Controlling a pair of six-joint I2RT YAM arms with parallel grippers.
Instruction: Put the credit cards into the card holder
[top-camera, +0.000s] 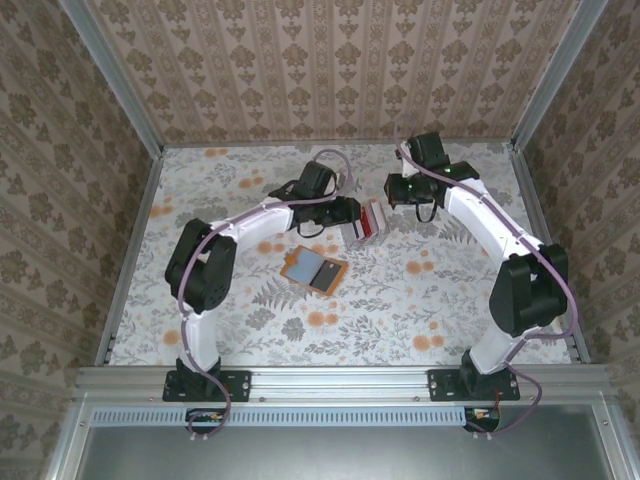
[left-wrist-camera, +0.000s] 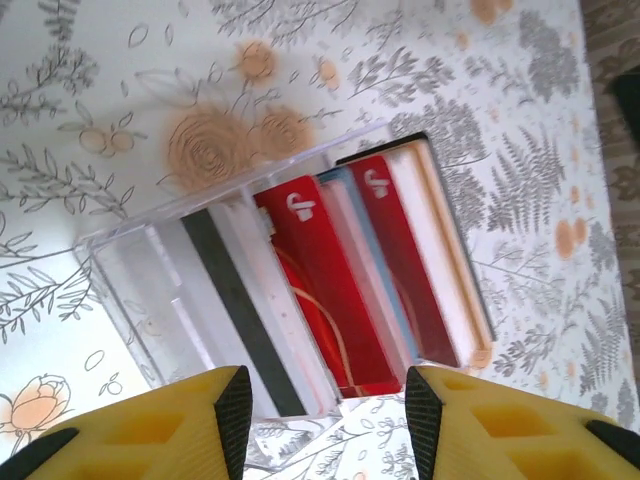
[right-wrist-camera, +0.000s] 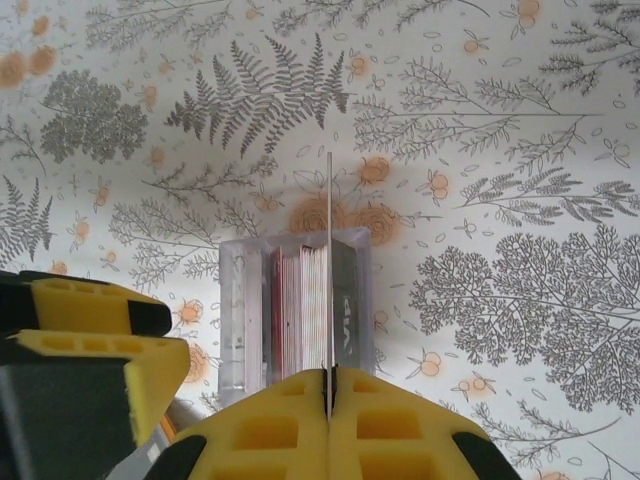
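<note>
Clear plastic card holder (right-wrist-camera: 245, 300), lower centre: right gripper (right-wrist-camera: 328, 388), clamped on a thin edge-on card (right-wrist-camera: 329, 220), should descend plumb into a vacant slot.

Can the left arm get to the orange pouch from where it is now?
Probably yes: the pouch lies in the open beside that arm, with only a grey card on it. The left gripper stands open over the clear box.
</note>
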